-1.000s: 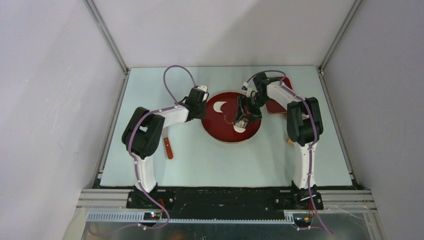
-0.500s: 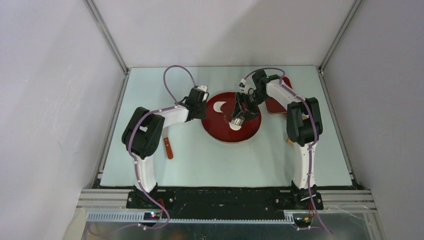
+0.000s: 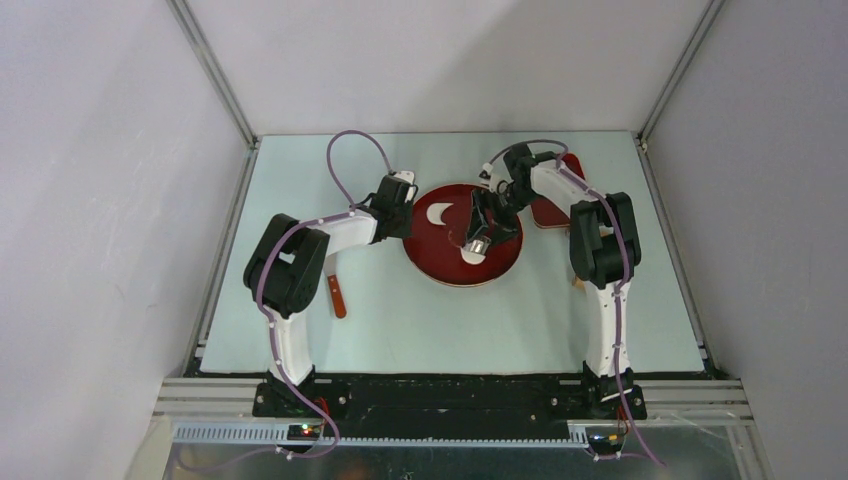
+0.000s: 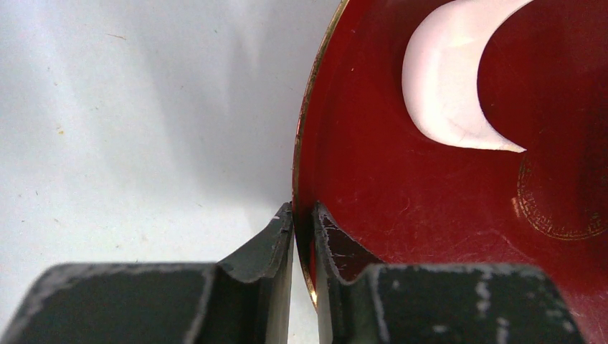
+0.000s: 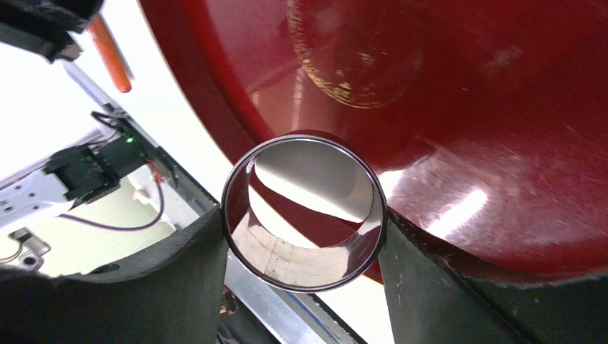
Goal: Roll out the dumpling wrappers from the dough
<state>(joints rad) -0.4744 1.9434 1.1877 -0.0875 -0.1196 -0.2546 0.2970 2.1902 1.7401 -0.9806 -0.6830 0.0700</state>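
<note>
Two robot arms meet at a red plate (image 3: 435,257) in the middle of a pale table (image 3: 400,320). The left claw (image 4: 302,215) is pinched on the plate's gold-edged left rim, with one finger outside on the table side and the other inside over the red surface. The right claw (image 5: 305,236) reaches in from the far right and grips a shiny metal ring (image 5: 301,271) between its two fingers over the plate's near half. Whether the ring touches the plate cannot be told. A crescent of white dough (image 4: 446,86) lies flat on the plate's far-left part, just beyond the left claw and apart from it. A second white piece (image 3: 472,257) shows by the ring near the plate's front, its shape too small to make out. A second plate (image 3: 550,214), also red, sits behind the right arm. A red-handled tool (image 3: 338,296) lies on the table beside the left arm.
</note>
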